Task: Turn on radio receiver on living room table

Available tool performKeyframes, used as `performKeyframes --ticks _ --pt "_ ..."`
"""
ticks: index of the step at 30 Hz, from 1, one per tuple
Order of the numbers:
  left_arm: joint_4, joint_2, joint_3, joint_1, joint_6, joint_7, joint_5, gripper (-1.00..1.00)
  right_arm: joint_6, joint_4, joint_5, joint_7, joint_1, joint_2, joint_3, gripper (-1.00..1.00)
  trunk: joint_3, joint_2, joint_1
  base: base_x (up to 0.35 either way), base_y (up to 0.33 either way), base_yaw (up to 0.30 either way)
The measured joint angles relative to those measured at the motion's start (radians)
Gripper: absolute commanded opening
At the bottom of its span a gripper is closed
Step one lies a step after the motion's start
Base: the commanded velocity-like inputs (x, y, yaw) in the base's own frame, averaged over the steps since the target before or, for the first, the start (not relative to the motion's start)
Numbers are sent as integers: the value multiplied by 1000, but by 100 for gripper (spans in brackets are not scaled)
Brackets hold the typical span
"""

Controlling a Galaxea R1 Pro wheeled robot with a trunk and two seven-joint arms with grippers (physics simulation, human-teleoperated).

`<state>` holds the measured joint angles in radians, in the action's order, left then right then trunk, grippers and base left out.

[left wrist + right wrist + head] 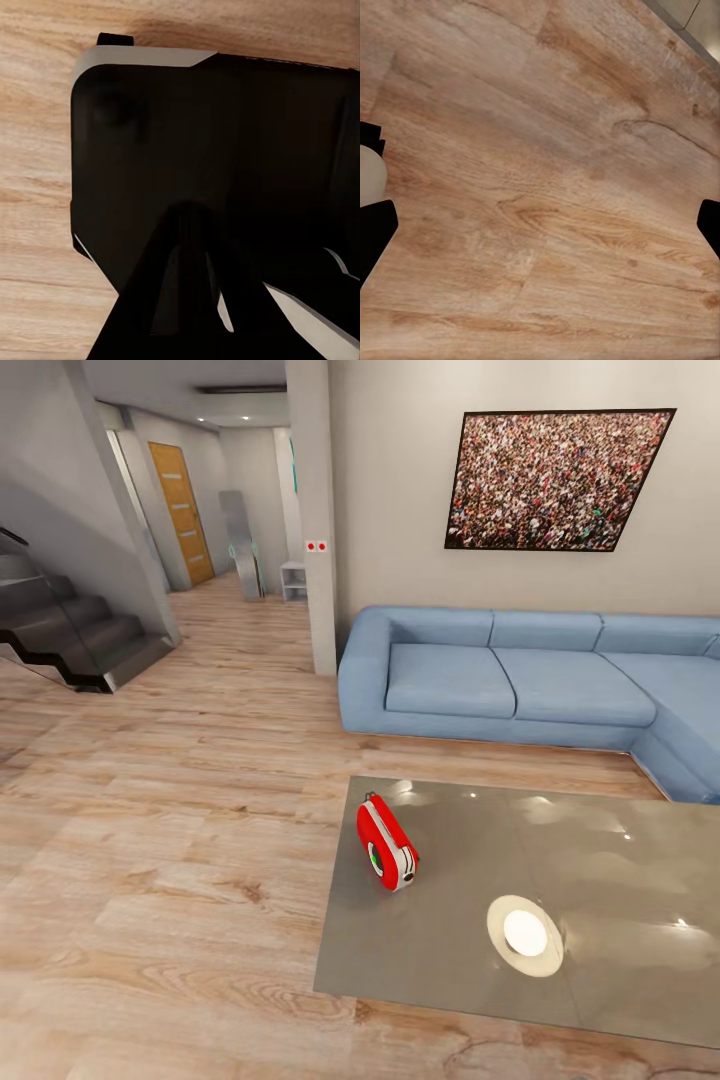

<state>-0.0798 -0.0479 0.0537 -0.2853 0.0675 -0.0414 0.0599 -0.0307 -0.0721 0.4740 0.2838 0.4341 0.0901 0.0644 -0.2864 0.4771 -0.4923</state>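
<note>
Low rectangular table (600, 880), glossy grey reflective top, standing on light wood plank floor (170, 840). At its 9 o'clock edge, upright red radio receiver (386, 844) with white-grey sides. Toward 6 o'clock, well apart, flat round white disc (525, 935).

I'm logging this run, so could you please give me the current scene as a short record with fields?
room: living room, wood plank floor
table: glossy grey top, in front of the sofa
radio: red, upright on the table near its left edge
other item on table: flat white disc, right of the radio and nearer the camera, apart from it
wall: framed crowd picture above the sofa
background: stairs and hallway door at left
right hand: fingertips wide apart over bare floor, holding nothing
left hand: dark shapes in the wrist view, state unclear
</note>
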Motion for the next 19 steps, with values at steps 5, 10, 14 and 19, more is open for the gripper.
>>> performKeyframes --ticks 5,10,14,19 --pt "0 -4 0 0 0 -3 2 -100 0 0 0 0 0 0 0 100 0 0 0 0 0 0" --pt "0 -10 0 0 0 -3 3 -100 0 0 0 0 0 0 0 100 0 0 0 0 0 0" --pt "0 -9 0 0 0 -3 2 -100 0 0 0 0 0 0 0 100 0 0 0 0 0 0" --pt "0 -10 0 0 0 -3 2 -100 0 0 0 0 0 0 0 100 0 0 0 0 0 0"
